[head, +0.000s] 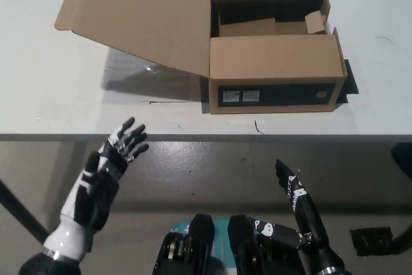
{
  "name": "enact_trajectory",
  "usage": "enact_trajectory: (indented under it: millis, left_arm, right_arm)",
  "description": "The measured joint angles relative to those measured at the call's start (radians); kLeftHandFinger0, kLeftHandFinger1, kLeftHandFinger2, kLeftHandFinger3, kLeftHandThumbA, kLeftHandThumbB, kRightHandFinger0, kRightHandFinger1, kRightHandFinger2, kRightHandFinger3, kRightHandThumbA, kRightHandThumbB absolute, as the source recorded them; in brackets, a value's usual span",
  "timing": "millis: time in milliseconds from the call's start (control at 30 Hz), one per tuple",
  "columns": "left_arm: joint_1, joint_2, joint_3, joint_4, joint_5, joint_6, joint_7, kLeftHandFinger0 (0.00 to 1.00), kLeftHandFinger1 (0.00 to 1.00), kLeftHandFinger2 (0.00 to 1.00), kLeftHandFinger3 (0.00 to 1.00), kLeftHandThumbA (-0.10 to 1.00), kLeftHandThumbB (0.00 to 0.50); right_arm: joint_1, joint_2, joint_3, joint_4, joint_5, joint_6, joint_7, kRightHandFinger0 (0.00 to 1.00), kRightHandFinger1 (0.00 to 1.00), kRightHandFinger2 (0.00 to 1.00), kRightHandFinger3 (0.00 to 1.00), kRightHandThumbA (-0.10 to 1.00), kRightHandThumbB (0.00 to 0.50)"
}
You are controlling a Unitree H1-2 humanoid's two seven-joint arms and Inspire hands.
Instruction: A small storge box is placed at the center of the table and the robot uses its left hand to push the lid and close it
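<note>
A brown cardboard box [275, 72] stands on the white table [64, 104], right of centre. Its wide lid [138, 14] is swung open to the left and slopes up off the table top. The box's inside shows dark with folded flaps. My white left hand [106, 175] is raised below the table's front edge at the lower left, open with fingers spread, apart from the lid and the box. My black right hand [297, 194] rests low at the lower right, fingers straight and held together, holding nothing.
The table's front edge [206, 137] runs across the picture. Grey floor lies below it. A dark table leg [19, 214] slants at the lower left. A black object [347, 82] peeks out behind the box's right side.
</note>
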Motion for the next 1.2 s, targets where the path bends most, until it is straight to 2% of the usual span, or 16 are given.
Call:
enact_trajectory:
  millis: [267, 467, 967, 1200]
  left_arm:
    - [-0.060, -0.030, 0.061, 0.045, -0.162, 0.073, -0.005, 1.00, 1.00, 1.00, 1.00, 1.00, 0.362]
    - [-0.112, -0.051, 0.121, 0.113, -0.277, 0.133, -0.010, 1.00, 1.00, 1.00, 1.00, 1.00, 0.367]
    - [-0.318, -0.123, 0.333, 0.428, -0.576, 0.314, -0.045, 1.00, 1.00, 1.00, 1.00, 1.00, 0.364]
    - [-0.417, -0.138, 0.392, 0.521, -0.639, 0.386, -0.062, 1.00, 1.00, 1.00, 1.00, 1.00, 0.372]
  right_arm:
    - [0.002, 0.000, 0.000, 0.006, 0.000, 0.000, 0.000, 1.00, 1.00, 1.00, 1.00, 1.00, 0.379]
    - [0.004, 0.000, 0.000, 0.011, 0.000, 0.000, 0.000, 1.00, 1.00, 1.00, 1.00, 1.00, 0.387]
    - [0.003, 0.000, 0.001, 0.012, -0.008, -0.003, -0.007, 1.00, 1.00, 1.00, 1.00, 1.00, 0.394]
    - [0.001, 0.000, 0.006, 0.008, -0.012, -0.012, -0.015, 1.00, 1.00, 1.00, 1.00, 1.00, 0.384]
